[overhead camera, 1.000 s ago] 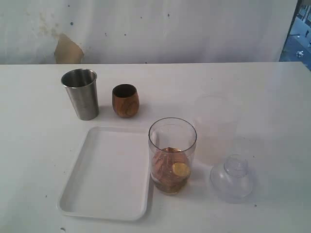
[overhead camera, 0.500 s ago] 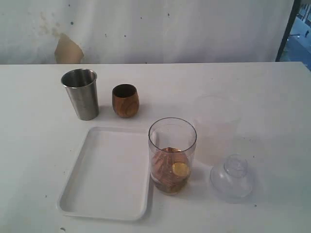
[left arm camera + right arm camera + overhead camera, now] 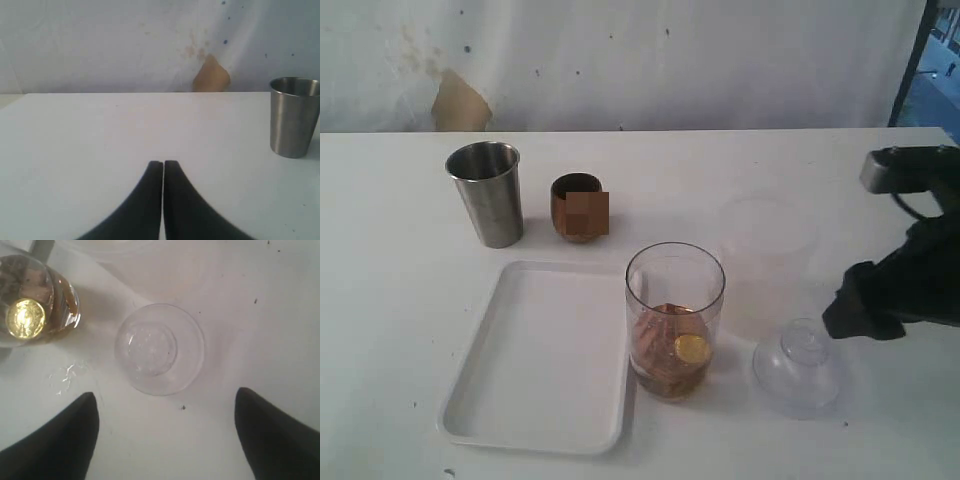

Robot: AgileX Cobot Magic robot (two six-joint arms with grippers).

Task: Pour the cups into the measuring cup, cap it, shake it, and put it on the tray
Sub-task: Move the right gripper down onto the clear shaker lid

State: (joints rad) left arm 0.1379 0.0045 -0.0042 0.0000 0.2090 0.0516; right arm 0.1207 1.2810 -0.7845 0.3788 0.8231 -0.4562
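The clear measuring cup (image 3: 674, 318) stands upright right of the white tray (image 3: 535, 360), holding brown pieces and a gold disc (image 3: 25, 317). The steel tumbler (image 3: 485, 192) and the brown wooden cup (image 3: 579, 207) stand behind the tray. The clear dome lid (image 3: 800, 365) lies on the table. My right gripper (image 3: 165, 399) hangs open above and beside the lid, holding nothing; its arm (image 3: 905, 270) reaches in from the right. My left gripper (image 3: 163, 163) is shut on nothing, high over bare table, with the tumbler (image 3: 294, 116) off to one side.
A frosted translucent container (image 3: 767, 250) stands between the measuring cup and my right arm, just behind the lid. A white wall with a brown patch (image 3: 458, 103) backs the table.
My right arm has come into the exterior view from the right and now hangs by the dome lid. The cups, tray and lid have not moved.
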